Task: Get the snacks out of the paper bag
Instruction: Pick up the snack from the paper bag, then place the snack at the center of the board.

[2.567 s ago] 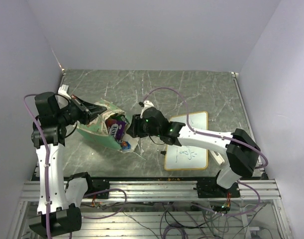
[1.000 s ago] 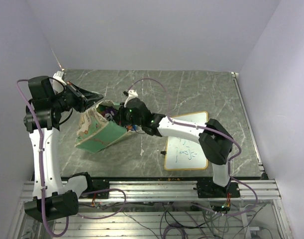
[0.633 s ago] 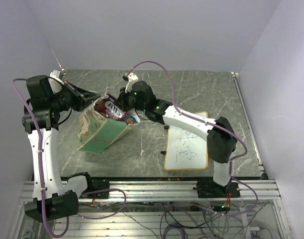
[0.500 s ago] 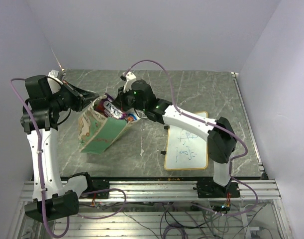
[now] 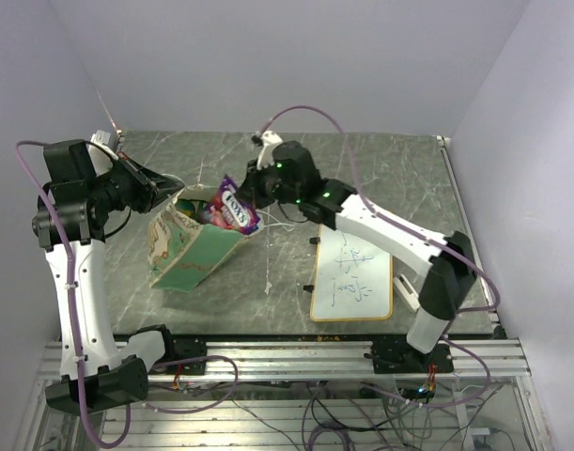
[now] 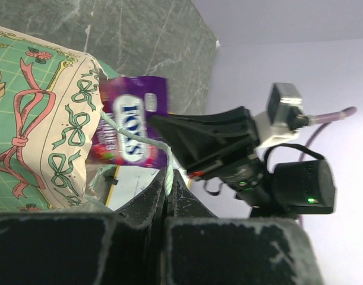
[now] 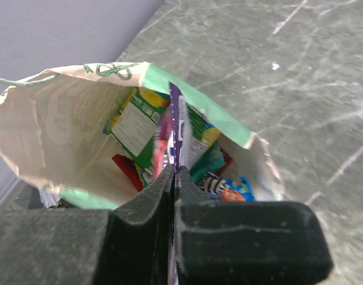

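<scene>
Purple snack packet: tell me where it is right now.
In the top view the purple snack packet hangs left of centre, pinched in the right gripper just over the open mouth of the paper bag; the left gripper holds its string handle.

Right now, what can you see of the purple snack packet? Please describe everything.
The purple snack packet is a small flat pouch of glossy film, with a white oval label and red fruit printed at one end. The right gripper is shut on its edge and holds it tilted in the air over the open mouth of the paper bag. A string handle crosses in front of it; whether they touch, I cannot tell.
</scene>
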